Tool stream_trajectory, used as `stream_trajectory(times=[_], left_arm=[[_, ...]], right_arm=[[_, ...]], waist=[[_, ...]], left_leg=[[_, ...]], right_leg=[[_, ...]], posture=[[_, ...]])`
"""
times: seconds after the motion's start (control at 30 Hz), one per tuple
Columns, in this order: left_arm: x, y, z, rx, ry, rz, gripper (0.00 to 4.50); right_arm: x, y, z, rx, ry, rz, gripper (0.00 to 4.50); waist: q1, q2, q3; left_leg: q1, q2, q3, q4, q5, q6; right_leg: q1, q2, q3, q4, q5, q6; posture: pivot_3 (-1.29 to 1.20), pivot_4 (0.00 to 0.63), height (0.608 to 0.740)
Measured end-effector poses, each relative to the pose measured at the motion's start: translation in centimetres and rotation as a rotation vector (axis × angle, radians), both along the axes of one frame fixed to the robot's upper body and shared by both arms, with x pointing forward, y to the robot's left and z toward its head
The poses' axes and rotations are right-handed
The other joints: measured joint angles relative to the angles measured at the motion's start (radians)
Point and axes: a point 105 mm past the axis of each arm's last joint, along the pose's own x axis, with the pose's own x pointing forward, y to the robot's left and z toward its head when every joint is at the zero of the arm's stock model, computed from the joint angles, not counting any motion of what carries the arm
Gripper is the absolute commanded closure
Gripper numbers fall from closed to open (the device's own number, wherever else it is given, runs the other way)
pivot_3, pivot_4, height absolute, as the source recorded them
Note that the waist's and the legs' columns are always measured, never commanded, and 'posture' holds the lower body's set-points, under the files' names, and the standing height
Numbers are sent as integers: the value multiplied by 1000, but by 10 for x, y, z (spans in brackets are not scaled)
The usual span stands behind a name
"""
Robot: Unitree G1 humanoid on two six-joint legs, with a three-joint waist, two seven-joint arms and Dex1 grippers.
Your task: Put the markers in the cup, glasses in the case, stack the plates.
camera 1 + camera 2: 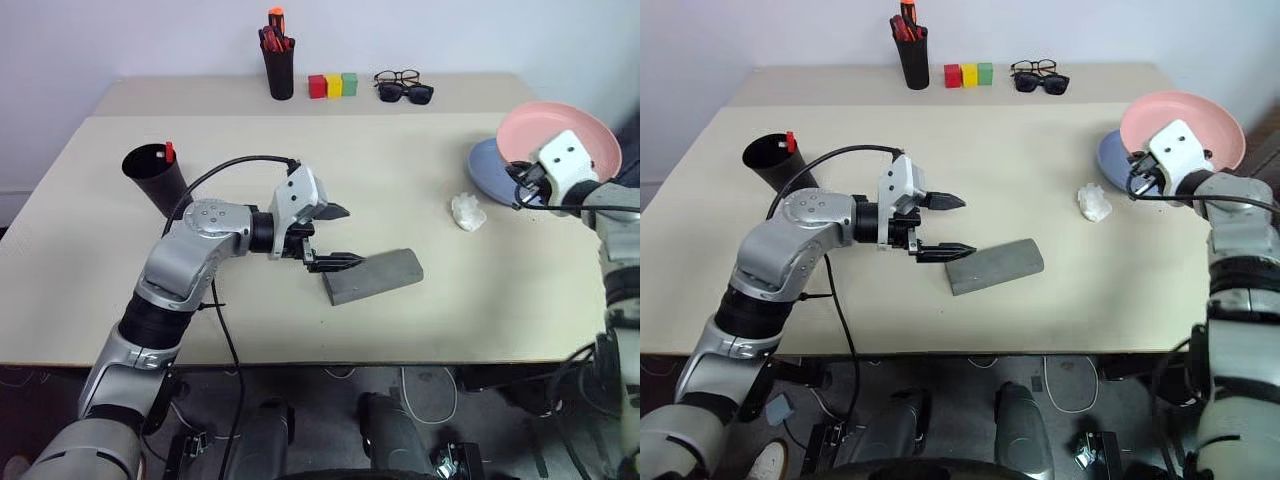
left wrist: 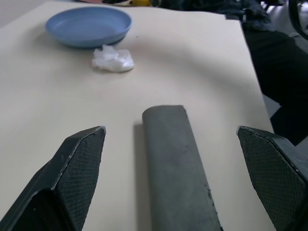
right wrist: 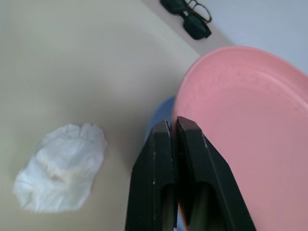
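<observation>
From the head camera we see the left gripper (image 1: 335, 236) spread wide and grasping nothing, its tips at the near end of the closed grey case (image 1: 374, 276), which lies flat at the table's (image 1: 90, 260) centre. The black cup (image 1: 155, 178) leans at about 9 o'clock from the case, a red-capped marker (image 1: 169, 152) poking out of its mouth. At 3 o'clock the right gripper (image 1: 1137, 172) is clenched on the rim of the pink plate (image 1: 1200, 120), holding it tilted above the blue plate (image 1: 1112, 158) on the table. A crumpled white tissue (image 1: 467, 211) lies just beside the blue plate. At 12 o'clock, by the wall, stand a pen holder (image 1: 279, 65), three coloured blocks (image 1: 333, 85) and two pairs of dark spectacles (image 1: 403, 87).

In the left wrist view the case runs between the parted fingers (image 2: 77, 173), untouched.

In the right wrist view the pressed-together fingers (image 3: 163, 178) pinch the pink plate's edge.
</observation>
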Motion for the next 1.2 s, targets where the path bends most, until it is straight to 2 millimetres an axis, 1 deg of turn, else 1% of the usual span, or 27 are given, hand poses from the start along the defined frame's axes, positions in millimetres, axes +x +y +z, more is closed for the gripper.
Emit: stream_trajectory(times=[0.03, 0.13, 0.2, 0.27, 0.37, 0.43, 0.5, 0.57, 0.6, 0.63, 0.7, 0.77, 0.87, 0.9, 0.97, 1.03, 1.1, 1.2], left_arm=[[-2, 1, -1, -1, 3, 11, 0], [-4, 8, -2, -8, 17, 55, 0], [-5, 12, -2, -9, 23, 87, 0], [-6, 16, -2, -10, 25, 112, 0], [-8, 22, -3, -11, 35, 143, 0], [-8, 23, -3, -12, 41, 154, 0], [-8, 22, -4, -17, 49, 153, 0], [-8, 22, -4, -20, 50, 153, 0], [-8, 22, -4, -21, 51, 154, 0], [-7, 22, -5, -21, 55, 157, 0], [-5, 22, -6, -23, 64, 162, 0], [-3, 23, -7, -26, 67, 166, 0], [-2, 22, -7, -29, 68, 158, 0], [-2, 22, -7, -30, 69, 154, 0], [-3, 22, -7, -26, 70, 147, 0], [-4, 24, -7, -21, 72, 137, 0], [-6, 25, -6, -17, 67, 128, 0], [-9, 27, -6, -9, 58, 121, 0]], right_arm=[[4, 3, -1, -8, 5, 0, 4477], [13, 7, -6, -26, 17, -26, 3536], [16, 5, -7, -32, 10, -63, 2612], [18, 1, -5, -48, -15, -103, 1577], [20, -2, 3, -80, -74, -138, 1577], [20, 0, 10, -48, -106, -125, 1577], [18, 2, 17, 66, -121, -89, 1577], [15, 8, 27, 189, -131, -16, 1577], [12, 12, 29, 232, -129, 30, 1577], [9, 14, 28, 258, -115, 60, 1577], [-2, 19, 12, 312, -50, 135, 1577], [-13, 25, -15, 357, 44, 180, 1577], [-26, 32, -54, 431, 168, 195, 1577], [-29, 32, -61, 439, 189, 187, 1577], [-30, 30, -67, 445, 199, 169, 1577], [-29, 30, -67, 444, 186, 154, 1577], [-24, 31, -68, 457, 170, 131, 1577], [-18, 32, -75, 471, 177, 100, 1577]], waist=[[-5, 0, 0], [-13, 0, 0], [-16, 0, 0], [-18, 0, 0], [-18, 0, 0], [-19, 0, 0], [-19, 0, 0], [-19, 0, 0], [-18, 0, 0], [-18, 0, 0], [-14, 0, 0], [-13, 0, 0], [-17, 1, 0], [-19, 1, 1], [-23, 2, 1], [-25, 2, 1], [-26, 2, 1], [-25, 2, 1]], left_leg=[[0, 0, 0, -1, 0, 0], [0, 0, 0, -1, 0, 0], [0, 0, 0, 0, 0, 0], [0, 0, 0, 0, 0, 0], [0, 0, 0, 0, 0, -1], [0, 0, 0, 0, 1, -1], [0, 0, 0, 0, 1, -1], [1, 0, 0, 0, 1, -1], [1, 0, -1, 0, 1, -1], [2, 0, -1, 0, 1, -1], [2, 0, -2, 1, 1, -1], [2, 0, -1, 1, 1, -1], [2, 0, -1, 2, 1, -1], [2, 0, 0, 2, 1, -1], [4, 0, 0, 2, 1, -1], [5, 0, 0, 2, 1, -2], [5, 0, 0, 2, 2, -2], [5, 0, 0, 2, 2, -3]], right_leg=[[0, 0, 0, 0, 0, 0], [0, 0, 0, 0, 0, 0], [0, 0, 0, 0, 0, 0], [0, 0, 0, 1, 0, 0], [0, 0, 0, 1, 0, 0], [0, 0, 0, 1, 0, 0], [0, 0, 1, 1, 0, 0], [1, 0, 1, 1, 0, 0], [1, 0, 0, 1, 0, 0], [2, 0, 0, 1, 0, 0], [3, 0, 0, 1, 0, 0], [3, 0, 0, 1, 0, 0], [2, 0, 0, 2, 0, 0], [2, 0, 1, 2, 0, 0], [2, 0, 1, 3, 1, 0], [3, 0, 1, 4, 1, -1], [3, 1, 1, 4, 1, -1], [3, 0, 1, 4, 1, -1]], posture=[[0, 150, 740], [0, 150, 740], [0, 150, 740], [0, 150, 740], [0, 150, 740], [0, 150, 740], [0, 150, 740], [0, 150, 740], [0, 150, 740], [0, 150, 740], [0, 150, 740], [0, 150, 740], [0, 150, 740], [0, 150, 740], [0, 150, 740], [0, 150, 740], [0, 150, 740], [0, 150, 740]])
